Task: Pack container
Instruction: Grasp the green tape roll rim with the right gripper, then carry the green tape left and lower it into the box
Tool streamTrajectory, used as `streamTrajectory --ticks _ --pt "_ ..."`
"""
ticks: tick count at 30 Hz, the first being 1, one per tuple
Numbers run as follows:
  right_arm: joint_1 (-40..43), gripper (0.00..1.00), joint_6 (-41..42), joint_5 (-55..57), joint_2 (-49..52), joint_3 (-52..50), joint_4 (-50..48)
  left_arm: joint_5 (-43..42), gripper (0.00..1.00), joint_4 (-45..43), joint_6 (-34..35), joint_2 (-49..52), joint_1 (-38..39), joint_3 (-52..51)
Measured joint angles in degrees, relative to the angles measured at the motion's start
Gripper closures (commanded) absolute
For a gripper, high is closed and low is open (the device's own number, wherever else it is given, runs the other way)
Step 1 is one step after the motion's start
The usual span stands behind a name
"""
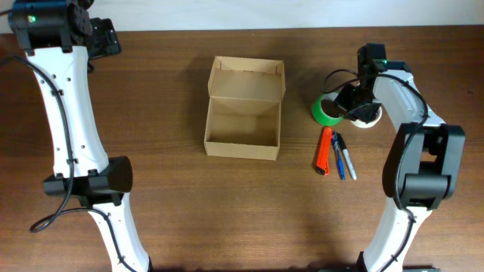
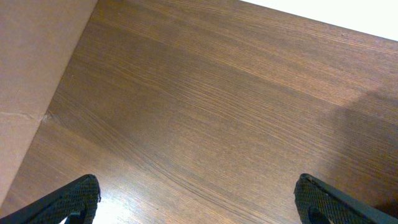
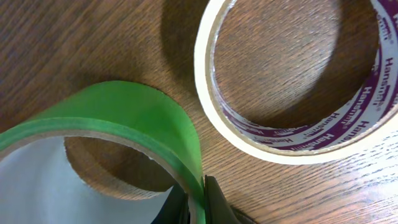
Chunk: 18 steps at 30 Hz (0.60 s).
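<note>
Two pincers are in view, and only one is engaged. The right pincer point(image 3: 198, 203) is clamped on the wall of the green roll of adhesive tape point(image 3: 124, 115), one finger inside the ring and one outside. Whether the roll is clear of the dark wooden tabletop point(image 1: 166, 211) cannot be told. The left pincer point(image 2: 196, 186) stands spread wide over bare wood at the far left, gripping nothing.

The tan rectangular cardboard box point(image 1: 243, 143) sits mid-table, open, its flap lid raised at the far side. It is well apart from both pincers and nothing restrains it.

Assessed risks:
- The hold is on a thin wall, low on the fingers. The roll may pivot or slip out when carried.
- The cream-white tape roll with purple lettering point(image 3: 280, 146) lies just beside the green one. A low or sideways pull could drag it along.
- The orange box cutter point(image 1: 324, 151) and the pens point(image 1: 342, 160) lie near and could be swept.
- A low approach could strike the box wall and shove the unsecured box.
</note>
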State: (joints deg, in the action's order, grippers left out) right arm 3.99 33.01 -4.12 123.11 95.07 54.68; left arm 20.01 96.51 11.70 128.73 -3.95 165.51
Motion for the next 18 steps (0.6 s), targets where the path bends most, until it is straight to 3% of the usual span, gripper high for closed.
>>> streamTrajectory --ticks 12,18 --pt "0.1 0.96 -5.9 -3.0 -0.9 0.3 2.6 0.0 0.00 0.0 0.0 0.0 0.0 0.0" --pt "-0.3 0.96 -14.0 -6.6 -7.9 9.7 9.7 0.0 0.00 0.0 0.0 0.0 0.0 0.0"
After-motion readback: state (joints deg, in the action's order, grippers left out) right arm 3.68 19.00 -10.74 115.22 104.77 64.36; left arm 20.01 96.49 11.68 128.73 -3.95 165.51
